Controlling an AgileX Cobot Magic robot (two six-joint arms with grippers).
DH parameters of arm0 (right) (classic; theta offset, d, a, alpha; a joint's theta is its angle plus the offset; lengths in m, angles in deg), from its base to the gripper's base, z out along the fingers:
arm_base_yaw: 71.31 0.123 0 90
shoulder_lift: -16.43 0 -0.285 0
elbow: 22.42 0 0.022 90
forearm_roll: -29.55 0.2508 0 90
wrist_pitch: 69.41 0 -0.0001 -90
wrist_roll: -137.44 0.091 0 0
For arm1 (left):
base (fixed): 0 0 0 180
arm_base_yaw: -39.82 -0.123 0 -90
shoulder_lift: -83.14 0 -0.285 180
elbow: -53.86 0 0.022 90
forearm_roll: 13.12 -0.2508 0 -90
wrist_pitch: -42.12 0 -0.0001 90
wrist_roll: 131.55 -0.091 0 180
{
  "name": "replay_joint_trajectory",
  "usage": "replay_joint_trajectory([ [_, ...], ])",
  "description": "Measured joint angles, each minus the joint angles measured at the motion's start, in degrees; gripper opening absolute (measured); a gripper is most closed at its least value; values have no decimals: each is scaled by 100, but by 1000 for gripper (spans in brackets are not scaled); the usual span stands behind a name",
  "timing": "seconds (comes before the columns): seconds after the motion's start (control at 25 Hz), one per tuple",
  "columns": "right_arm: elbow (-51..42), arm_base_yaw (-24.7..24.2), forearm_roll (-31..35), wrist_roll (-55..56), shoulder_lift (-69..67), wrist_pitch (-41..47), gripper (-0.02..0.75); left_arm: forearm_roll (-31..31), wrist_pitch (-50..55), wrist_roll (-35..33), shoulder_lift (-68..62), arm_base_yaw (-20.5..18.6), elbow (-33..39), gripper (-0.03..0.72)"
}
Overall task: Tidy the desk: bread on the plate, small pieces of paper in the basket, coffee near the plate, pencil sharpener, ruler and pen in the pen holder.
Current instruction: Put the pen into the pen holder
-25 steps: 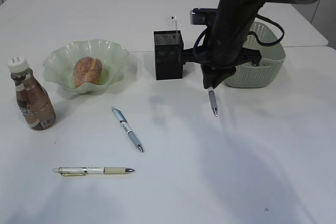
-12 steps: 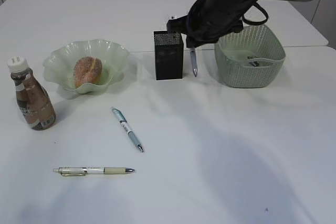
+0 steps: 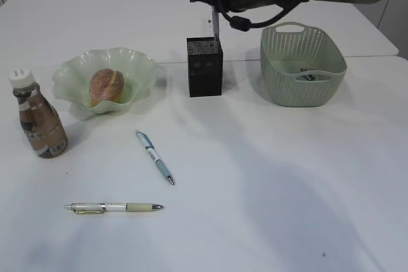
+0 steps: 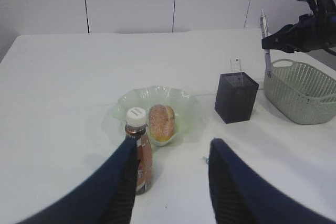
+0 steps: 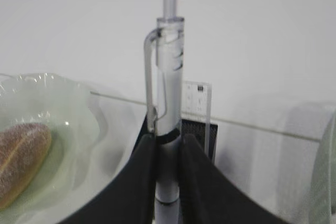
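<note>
White desk (image 3: 268, 176), seam across, pale wall panels behind.

Exterior: bread (image 3: 106, 87) already in plate (image 3: 70, 71), coffee (image 3: 38, 122) just beside plate. Right gripper (image 3: 215, 6) above holder (image 3: 204, 67), clamped on a pen (image 3: 216, 25) hanging upright over the holder's opening. Ruler (image 3: 208, 27) standing in holder. Two more pens (image 3: 154, 157), (image 3: 115, 207) loose on desk. Basket (image 3: 303, 68) right of holder, scraps inside. No sharpener visible.

Left wrist: left gripper (image 4: 169, 174) jaws apart, holding nothing — held well back, facing coffee and plate.

Right wrist: fingers (image 5: 137, 182) closed on pen barrel, clip end up, tip below frame; holder and ruler directly behind.

Step in hand, by judgement: dropping first pen into holder. Next move calls for centring tip over opening, clear of ruler, lowering, then releasing — after that, two desk pens left.
</note>
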Motion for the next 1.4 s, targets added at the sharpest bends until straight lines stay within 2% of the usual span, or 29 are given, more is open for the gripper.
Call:
replay_joint_trajectory([
  [0.32, 0, 0, -267, 0, -119, -1407, 113, 0, -330, 0, 0, 0, 0, 312],
  [0.48, 0, 0, -288, 0, -316, -1715, 113, 4, -349, 0, 0, 0, 0, 312],
  [1.04, 3, -257, -363, -12, -765, -2281, 113, 13, -362, 0, 0, 0, 0, 312],
  [1.4, 13, -257, -363, -170, -1139, -2644, 113, 13, -362, 0, 0, 0, 0, 312],
])
